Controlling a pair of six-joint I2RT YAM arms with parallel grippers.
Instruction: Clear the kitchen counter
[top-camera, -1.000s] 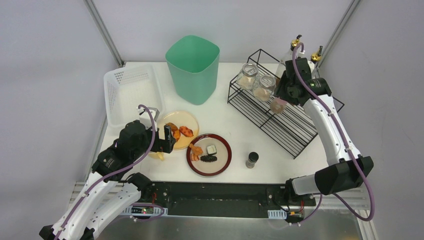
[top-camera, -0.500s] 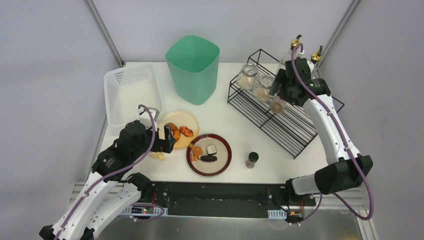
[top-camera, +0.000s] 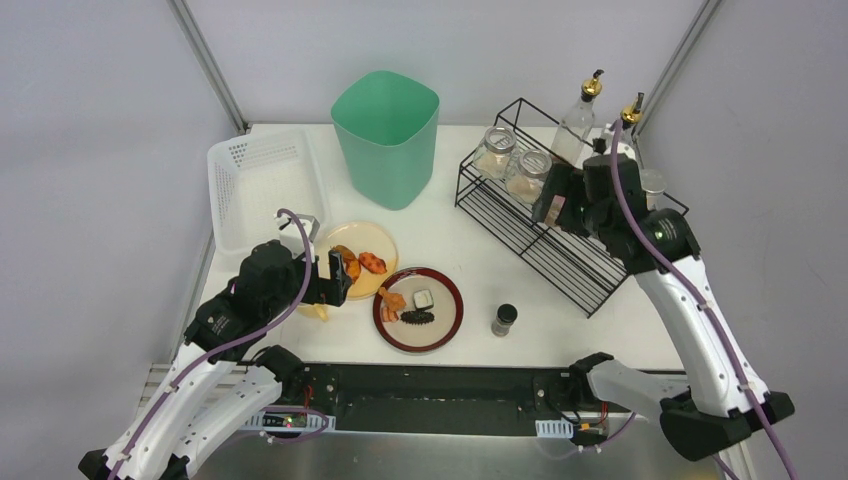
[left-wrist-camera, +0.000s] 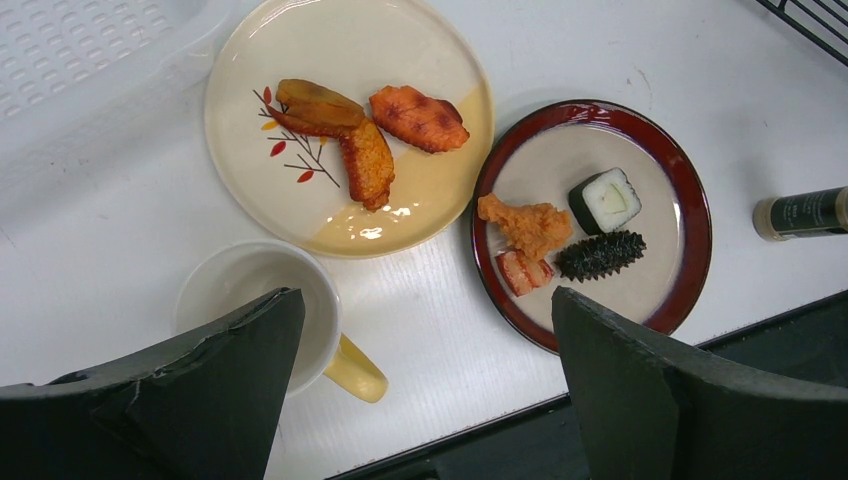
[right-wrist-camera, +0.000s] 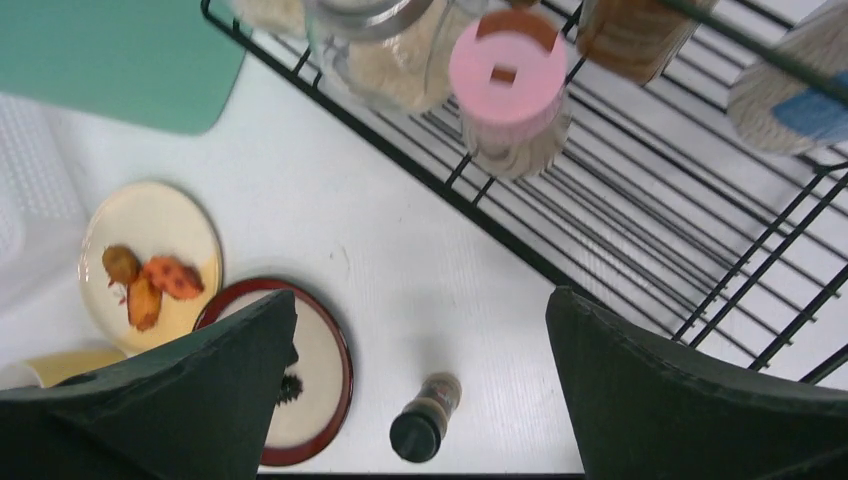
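Our bench (top-camera: 460, 255) lies flat before the arms, its long axis apparently running left to right. Over the rack (top-camera: 585, 262) at its far right, the right gripper (right-wrist-camera: 420, 300) has just let go and drawn back, jaws spread. The pink-lidded jar (right-wrist-camera: 508, 70) now stands there among other jars, so we judge one item cleared. The left gripper (left-wrist-camera: 428, 295), also spread, hovers over the mug (left-wrist-camera: 255, 300). The plates (left-wrist-camera: 245, 70) and shaker (top-camera: 505, 319) remain on the bench.

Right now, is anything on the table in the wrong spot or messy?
One thing: the small dark-capped spice bottle stands alone on the white counter, apart from the other jars in the black wire rack. Nothing looks spilled or tipped.
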